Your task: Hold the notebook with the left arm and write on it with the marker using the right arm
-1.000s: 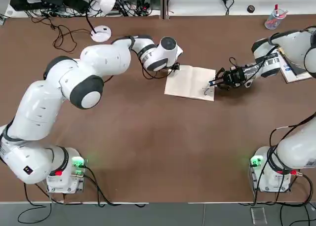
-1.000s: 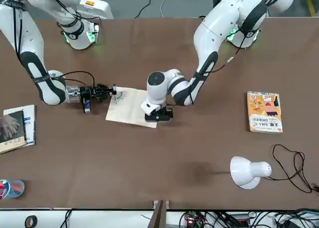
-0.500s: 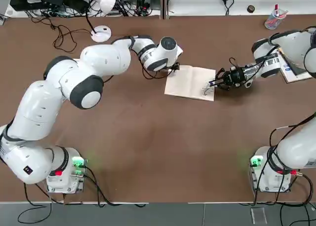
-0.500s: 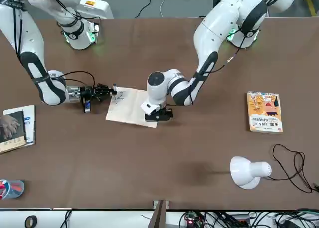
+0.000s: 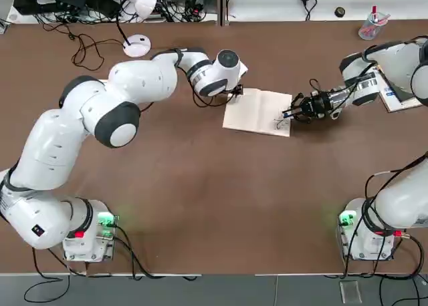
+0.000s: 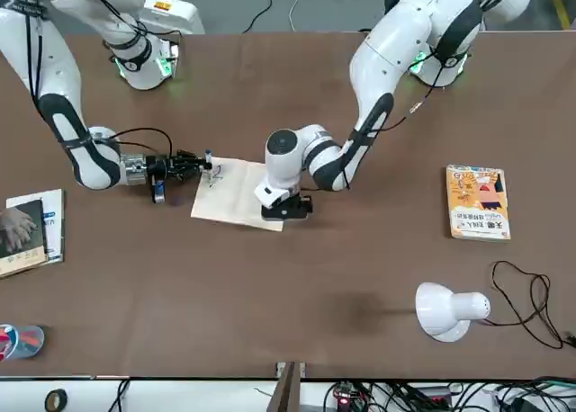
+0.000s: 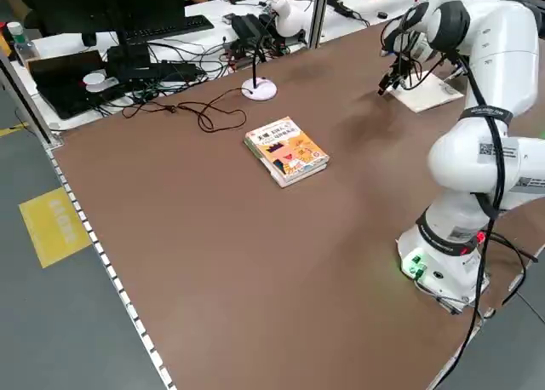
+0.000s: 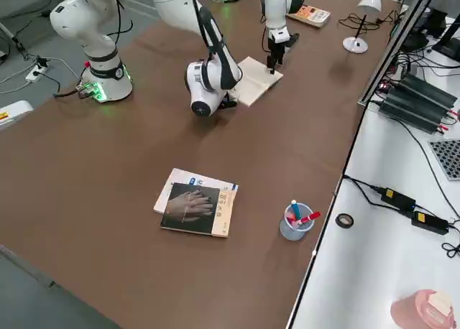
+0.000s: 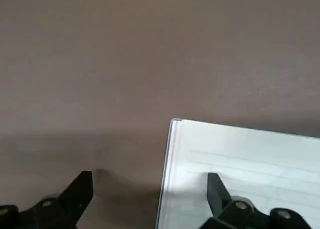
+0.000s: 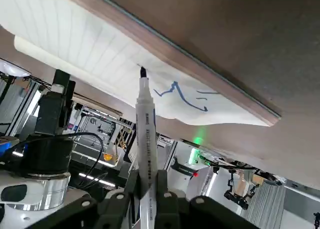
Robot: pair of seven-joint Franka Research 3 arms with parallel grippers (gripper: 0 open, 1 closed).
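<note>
Writing stage, apparently: find open cream-white notebook [image 5: 254,113] near far edge of brown tabletop [image 5: 200,186]. Note slim white, dark-tipped marker [image 10: 147,139] clamped in right gripper [image 10: 147,176] by its right edge. See left gripper [image 9: 150,175] spread wide at left edge. Next: steady page, lower tip, extend strokes.

Seen from overhead, the matte brown table [image 5: 200,199] carries an open cream-paged notebook [image 5: 251,112] at one o'clock, a clear plastic pen cup [image 5: 369,31] at two, a white round-based lamp [image 5: 136,46] at eleven, and an orange-yellow illustrated book [image 7: 286,149] at ten, hidden under the left arm.
</note>
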